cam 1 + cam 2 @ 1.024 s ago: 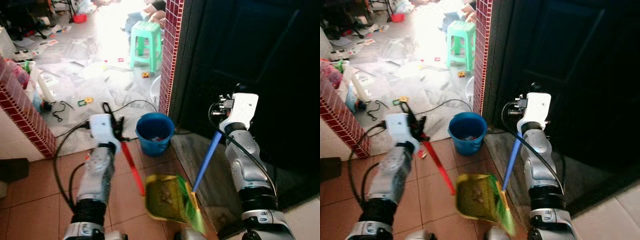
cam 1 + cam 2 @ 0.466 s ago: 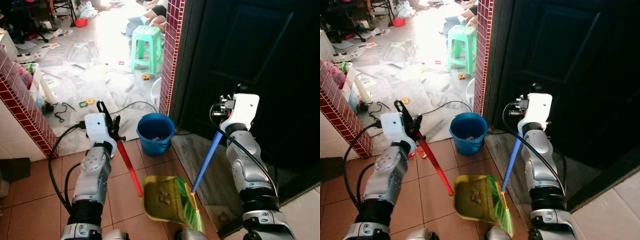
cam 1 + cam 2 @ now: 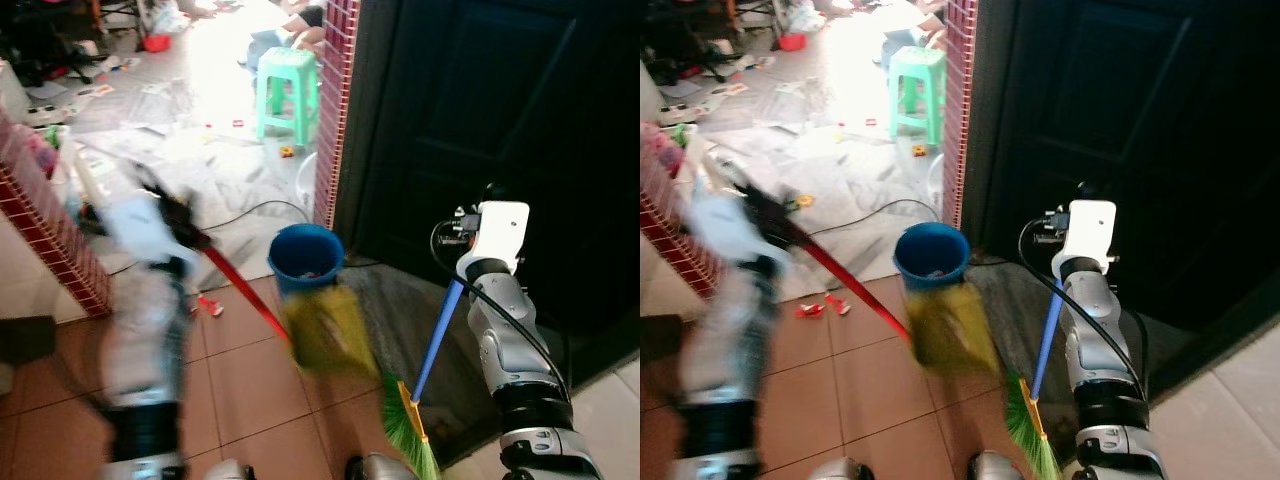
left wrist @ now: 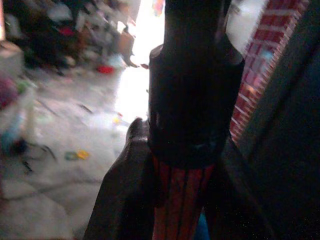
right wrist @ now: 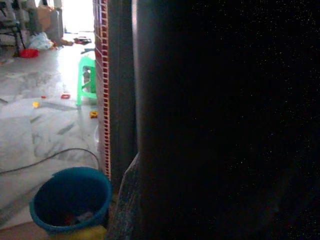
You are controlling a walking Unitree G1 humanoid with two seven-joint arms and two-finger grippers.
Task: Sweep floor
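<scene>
My left gripper [image 3: 178,215], blurred with motion at the left, is shut on the red handle [image 3: 235,290] of a yellow dustpan [image 3: 325,328]. The pan hangs tilted just in front of the blue bucket [image 3: 305,260], touching or nearly touching its rim. In the left wrist view the black fingers [image 4: 125,190] clamp the red handle [image 4: 182,205]. My right gripper [image 3: 468,228] is shut on the blue stick [image 3: 435,335] of a broom, whose green bristles [image 3: 405,435] rest low by my feet. The bucket [image 5: 70,197] holds a few scraps.
A red-tiled pillar [image 3: 338,110] and a dark door [image 3: 480,100] stand right behind the bucket. A low red-tiled wall [image 3: 40,230] is on the left. A green stool [image 3: 283,92], a cable [image 3: 250,212] and scattered litter [image 3: 205,303] lie on the floor beyond.
My left arm has swung the dustpan up and forward from the floor to the bucket, tilting it. The broom has come away from the pan to the right.
</scene>
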